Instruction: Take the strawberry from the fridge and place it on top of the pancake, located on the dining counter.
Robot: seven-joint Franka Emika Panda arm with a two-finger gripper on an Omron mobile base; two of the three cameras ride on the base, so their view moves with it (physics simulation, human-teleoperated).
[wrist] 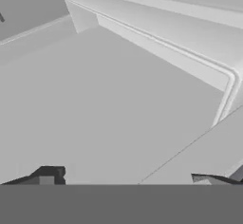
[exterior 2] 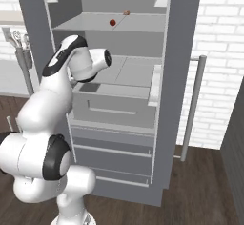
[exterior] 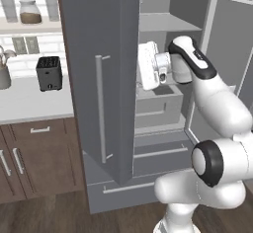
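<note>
I see the strawberry (exterior 2: 113, 22) only as tiny red dot, tan lump (exterior 2: 126, 13) beside it too small to name, fridge (exterior 2: 119, 100) top cut off, gripper fingertips (wrist: 47, 176) barely showing at bottom edge

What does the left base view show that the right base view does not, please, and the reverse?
Left base view alone: the black toaster on the worktop beside the fridge and a jar on a wall shelf above.

Right base view alone: the strawberry and a small tan lump, apart on an upper fridge shelf, and a brick wall to the right.

Both: the open fridge, its grey drawers and the white arm reaching inside.
</note>
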